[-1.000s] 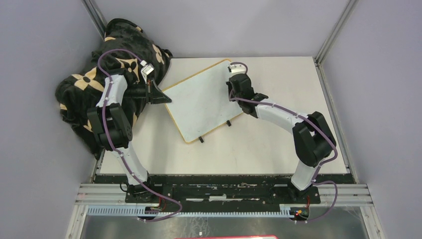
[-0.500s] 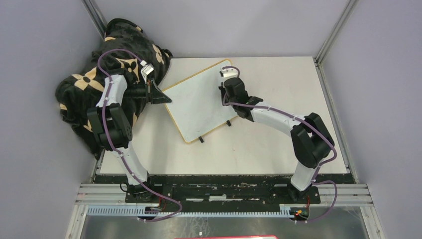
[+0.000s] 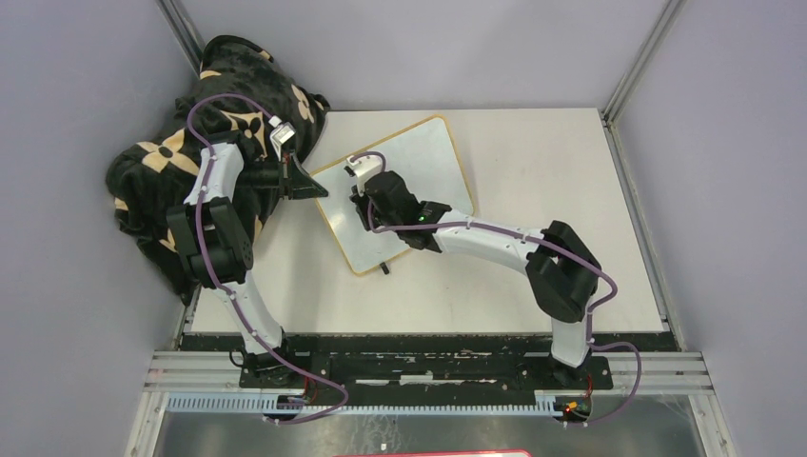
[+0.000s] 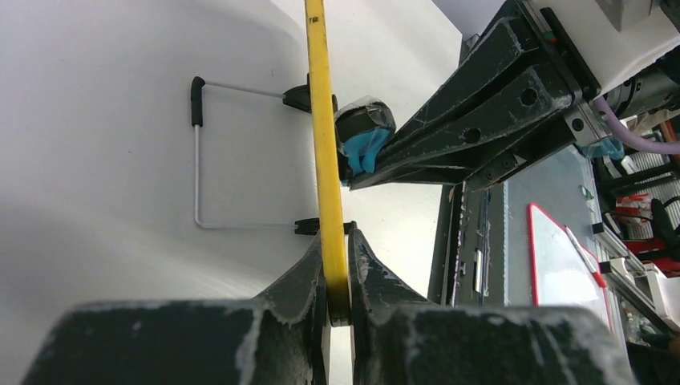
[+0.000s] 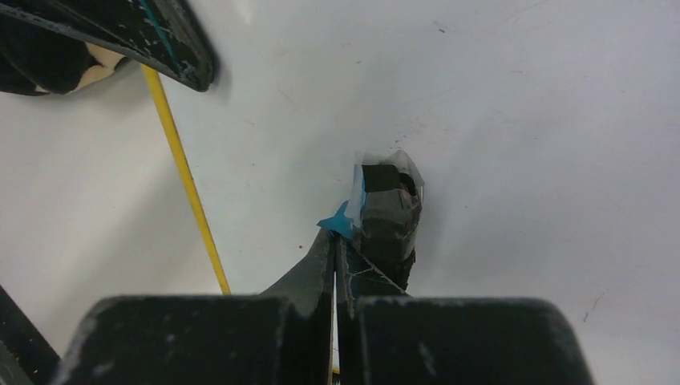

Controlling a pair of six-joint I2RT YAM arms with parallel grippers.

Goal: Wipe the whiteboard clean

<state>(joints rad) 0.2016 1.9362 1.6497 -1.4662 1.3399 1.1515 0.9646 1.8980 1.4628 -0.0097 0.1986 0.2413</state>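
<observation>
Top external: left gripper (image 3: 319, 187) pinches the whiteboard (image 3: 423, 157) by its frame; right gripper (image 3: 364, 204), clenched, rests its taped pad (image 5: 389, 210) on the whiteboard's face

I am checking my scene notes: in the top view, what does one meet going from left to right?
In order: blanket → left gripper → whiteboard → right elbow. The right gripper, holding its pad, lies over the whiteboard, so I leave it out.
</observation>
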